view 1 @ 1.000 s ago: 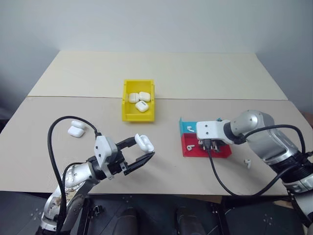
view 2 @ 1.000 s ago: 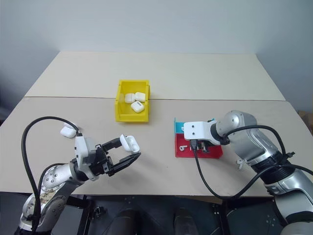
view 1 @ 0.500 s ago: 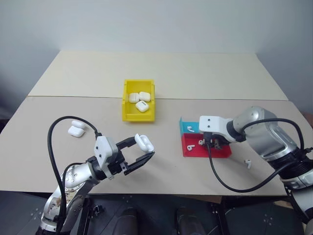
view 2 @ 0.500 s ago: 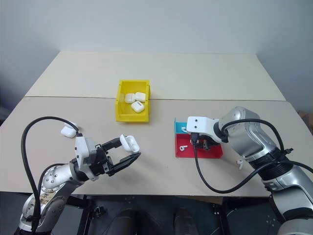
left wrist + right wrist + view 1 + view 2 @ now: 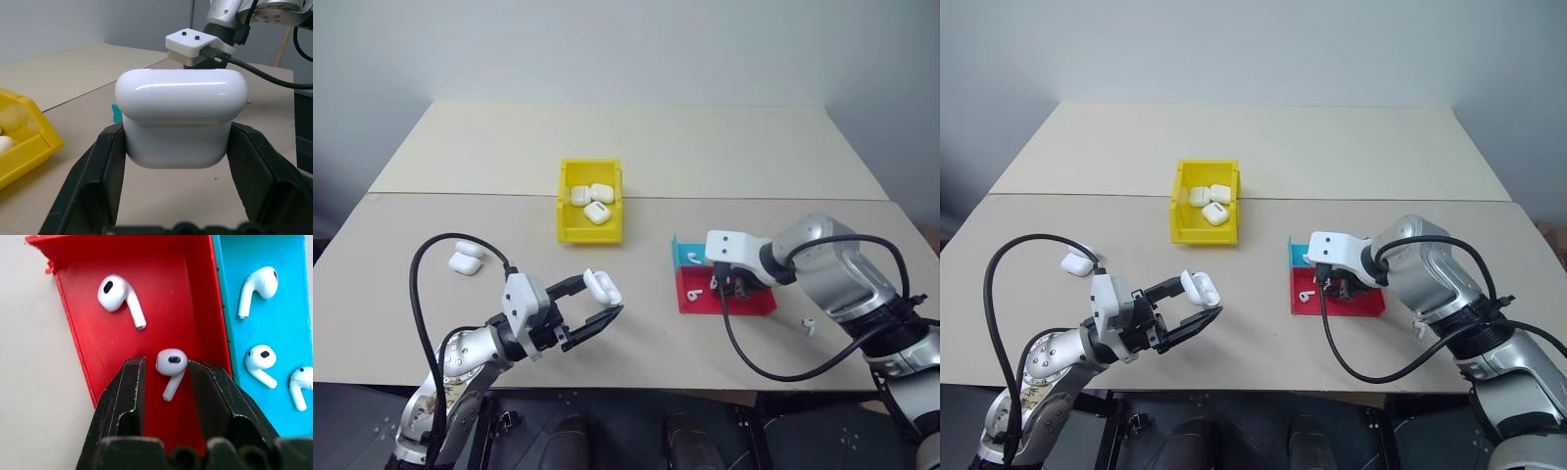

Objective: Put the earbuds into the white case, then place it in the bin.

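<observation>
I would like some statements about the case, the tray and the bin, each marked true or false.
1. The left end effector holds a white case above the table. True.
2. The yellow bin has nothing inside. False: three white cases lie in it.
3. The right end effector is over the red part of the tray, its fingers either side of an earbud. True.
4. The held case has its lid open. False: it looks shut.
5. All earbuds are inside the tray. False: one earbud lies on the table.

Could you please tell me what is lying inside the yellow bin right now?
Three white cases lie inside the yellow bin, bunched toward its far end. Whatever might sit beneath them on the bin floor is covered.
</observation>
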`<action>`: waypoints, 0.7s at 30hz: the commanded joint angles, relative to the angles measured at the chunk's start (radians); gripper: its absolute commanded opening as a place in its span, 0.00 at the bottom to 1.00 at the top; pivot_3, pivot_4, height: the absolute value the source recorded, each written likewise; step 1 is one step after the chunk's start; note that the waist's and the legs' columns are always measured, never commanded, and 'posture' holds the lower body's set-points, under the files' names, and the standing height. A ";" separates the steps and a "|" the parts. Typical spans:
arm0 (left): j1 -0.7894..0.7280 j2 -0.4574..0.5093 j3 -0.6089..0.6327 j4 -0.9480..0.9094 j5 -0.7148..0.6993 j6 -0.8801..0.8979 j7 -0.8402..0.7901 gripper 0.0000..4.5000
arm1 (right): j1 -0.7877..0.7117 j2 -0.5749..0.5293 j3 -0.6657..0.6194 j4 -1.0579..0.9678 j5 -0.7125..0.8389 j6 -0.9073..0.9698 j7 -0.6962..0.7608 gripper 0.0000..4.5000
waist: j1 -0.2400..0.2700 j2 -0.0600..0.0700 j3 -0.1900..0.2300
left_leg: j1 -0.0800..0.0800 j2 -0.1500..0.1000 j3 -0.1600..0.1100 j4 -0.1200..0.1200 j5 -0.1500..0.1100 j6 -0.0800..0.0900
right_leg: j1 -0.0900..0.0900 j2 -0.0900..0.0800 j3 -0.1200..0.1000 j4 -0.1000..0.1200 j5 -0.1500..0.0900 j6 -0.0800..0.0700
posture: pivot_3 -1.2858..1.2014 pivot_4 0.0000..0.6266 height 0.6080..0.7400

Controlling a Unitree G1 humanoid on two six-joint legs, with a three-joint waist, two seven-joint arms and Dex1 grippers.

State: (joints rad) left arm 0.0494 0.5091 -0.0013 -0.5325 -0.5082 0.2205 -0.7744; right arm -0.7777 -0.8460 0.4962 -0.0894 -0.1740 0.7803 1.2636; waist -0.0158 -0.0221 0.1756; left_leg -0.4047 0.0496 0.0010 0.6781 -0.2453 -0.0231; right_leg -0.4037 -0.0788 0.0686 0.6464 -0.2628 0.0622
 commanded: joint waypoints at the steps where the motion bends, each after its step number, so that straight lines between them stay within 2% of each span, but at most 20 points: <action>1: 0.000 -0.004 0.003 -0.027 0.003 -0.022 0.002 0.62 | -0.026 0.002 -0.008 -0.011 -0.003 0.015 -0.003 0.39 | 0.000 0.000 0.000 | 0.000 0.000 0.000 0.000 0.000 0.000 | 0.000 0.000 0.000 0.000 0.000 0.000 | 0.52 0.24 1.00; 21: -0.001 -0.008 0.003 -0.021 0.014 -0.028 -0.002 0.62 | -0.014 0.008 0.004 0.016 -0.011 0.002 -0.014 0.39 | 0.000 0.000 0.000 | 0.000 0.000 0.000 0.000 0.000 0.000 | 0.000 0.000 0.000 0.000 0.000 0.000 | 0.52 0.24 1.00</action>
State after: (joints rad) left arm 0.0495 0.5048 -0.0014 -0.5324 -0.4945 0.2190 -0.7749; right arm -0.7800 -0.8341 0.5016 -0.0682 -0.1756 0.7941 1.2553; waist -0.0159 -0.0221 0.1756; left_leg -0.4046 0.0496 0.0009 0.6780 -0.2453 -0.0231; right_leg -0.4037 -0.0788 0.0686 0.6464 -0.2628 0.0621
